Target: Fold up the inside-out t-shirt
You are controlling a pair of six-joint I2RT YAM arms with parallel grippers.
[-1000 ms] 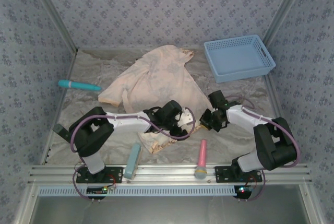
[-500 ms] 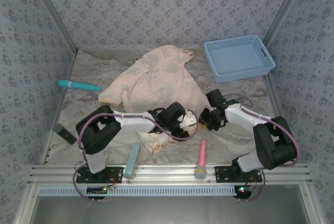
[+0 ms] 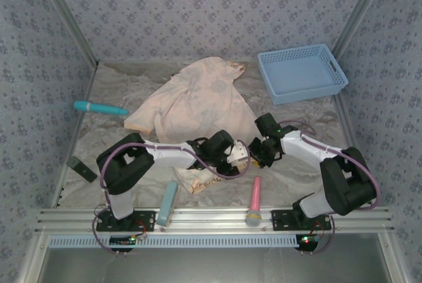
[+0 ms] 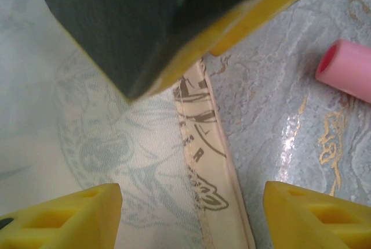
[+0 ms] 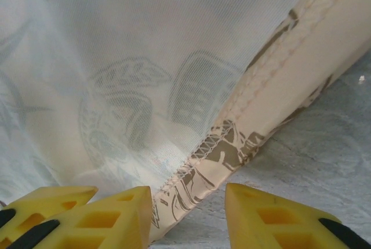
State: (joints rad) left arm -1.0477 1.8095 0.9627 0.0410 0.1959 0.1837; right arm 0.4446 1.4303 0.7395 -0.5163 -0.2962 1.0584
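The counter (image 3: 112,138) is covered by a pale marbled sheet; the inside-out t-shirt (image 3: 198,101) is spread loosely across its middle, neck toward the far edge and bottom hem (image 4: 211,162) drawn toward the near edge, where both arms can reach it; it is rumpled and not yet folded, so the task is judged to be at an early stage. A blue basket (image 3: 300,75) is set in the far right corner, well apart from the cloth.

The left gripper (image 4: 191,214) is held low over the hem with its fingers spread wide, the stitched edge lying between them untouched; nothing is pinched. The right gripper (image 5: 188,217) is seen just beside it, fingers parted with the hem running down into the gap; no clamping is shown. Both are judged to be placed there so that the edge can be taken and drawn flat.

A pink cylinder (image 3: 254,194) and a pale blue bar (image 3: 168,202) lie by the near edge, and a teal tool (image 3: 99,107) by the left edge; the pink one is near the hem and could be caught by dragged cloth.
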